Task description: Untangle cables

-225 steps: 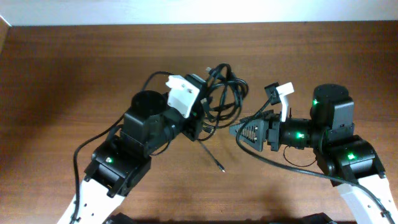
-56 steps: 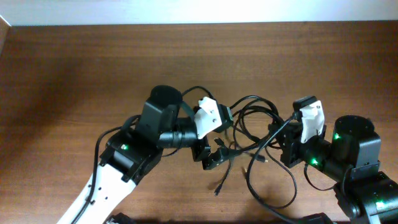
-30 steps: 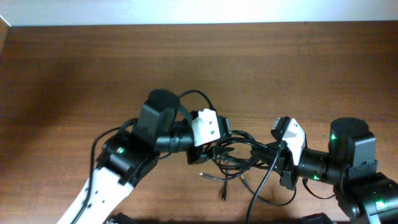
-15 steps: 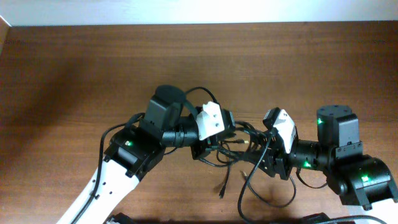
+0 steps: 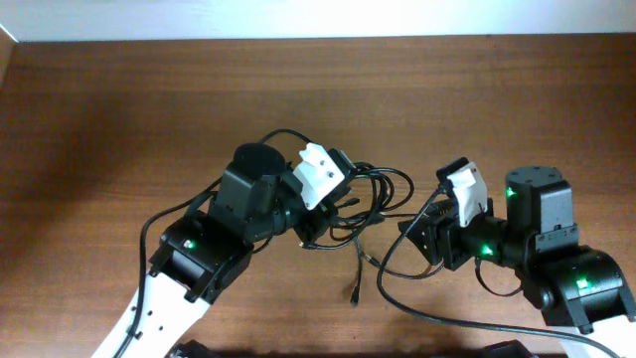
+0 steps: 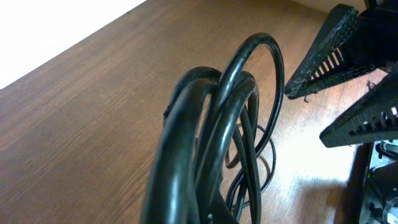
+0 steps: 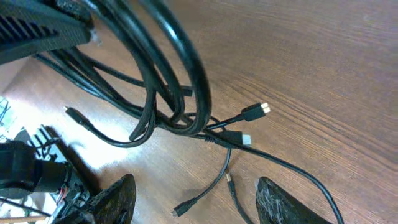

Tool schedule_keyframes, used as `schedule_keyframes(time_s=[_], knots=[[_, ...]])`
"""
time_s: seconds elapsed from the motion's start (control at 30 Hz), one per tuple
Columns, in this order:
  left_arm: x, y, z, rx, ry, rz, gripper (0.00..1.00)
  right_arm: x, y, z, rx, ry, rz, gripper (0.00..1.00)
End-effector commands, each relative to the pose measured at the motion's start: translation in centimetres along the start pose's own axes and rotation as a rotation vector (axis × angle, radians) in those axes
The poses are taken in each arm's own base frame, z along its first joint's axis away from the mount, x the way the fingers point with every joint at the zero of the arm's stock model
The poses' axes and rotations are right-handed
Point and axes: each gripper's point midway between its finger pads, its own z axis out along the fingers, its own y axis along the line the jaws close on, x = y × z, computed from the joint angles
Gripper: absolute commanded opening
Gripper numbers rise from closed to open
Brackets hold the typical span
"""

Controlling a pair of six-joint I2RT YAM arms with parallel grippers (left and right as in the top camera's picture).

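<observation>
The table (image 5: 119, 119) gives me broad bare wood left and toward the far edge, and the work sits mid-table, well apart from any edge. A second ago the right gripper (image 7: 199, 200) was clamped; now its jaws stand part open with nothing between them. Meanwhile the left gripper (image 5: 316, 231) has closed on the cables (image 5: 373, 194), holding the coiled bundle up between the arms. I judge the right arm is now free to pick one strand. Loose plug ends (image 7: 264, 109) hang above the wood.
</observation>
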Motion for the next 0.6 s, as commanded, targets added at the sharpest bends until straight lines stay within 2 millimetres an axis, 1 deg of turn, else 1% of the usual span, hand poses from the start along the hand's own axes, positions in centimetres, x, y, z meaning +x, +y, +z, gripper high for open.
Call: schedule_keyframes(time_s=[0.0,0.07,0.13,0.17,0.2,0.27,0.3,0.33,0.4,0.47,0.5,0.53,0.57], knots=[[-1.1,-0.2,-1.0,-0.003,-0.036,-0.002,0.00,-1.1,-0.3,-0.7,0.034,-0.039,-0.001,0.61],[-1.1,-0.2,-1.0,-0.003,-0.036,-0.002,0.00,-2.0,-0.9,-1.6,0.099,-0.073,-0.003,0.61],[-1.2,-0.2,-1.0,-0.003,-0.037,0.001,0.00,-2.6,-2.8,-2.7,0.236,-0.115,0.040,0.61],[-1.3,-1.3,-1.0,0.059,-0.050,0.058,0.00,-2.7,-3.6,-3.3,0.292,-0.130,0.043,0.61],[-1.6,-2.7,-1.2,0.136,-0.069,0.111,0.00,-2.8,-4.0,-3.5,0.317,-0.136,0.045,0.61],[-1.9,-4.6,-1.6,0.249,-0.106,0.183,0.00,-2.8,-5.2,-4.2,0.373,-0.156,0.101,0.61],[-2.0,-5.0,-1.7,0.272,-0.115,0.203,0.00,-2.8,-5.3,-4.3,0.368,-0.159,0.110,0.60],[-2.0,-5.0,-1.7,0.270,-0.116,0.206,0.00,-2.9,-4.9,-4.2,0.336,-0.160,0.116,0.61],[-2.1,-4.5,-1.6,0.245,-0.114,0.208,0.00,-2.9,-3.7,-3.8,0.255,-0.156,0.108,0.61],[-1.9,-3.4,-1.3,0.177,-0.095,0.197,0.00,-2.6,-2.7,-3.5,0.193,-0.141,0.111,0.60],[-1.7,-2.0,-1.1,0.101,-0.074,0.131,0.00,-2.3,-2.1,-3.4,0.163,-0.128,0.116,0.60],[-1.5,0.1,-1.0,-0.017,-0.051,0.020,0.00,-1.9,-1.3,-3.3,0.115,-0.111,0.121,0.57],[-1.4,1.2,-1.1,-0.078,-0.046,-0.042,0.00,-1.9,-0.8,-3.2,0.082,-0.107,0.122,0.55]])
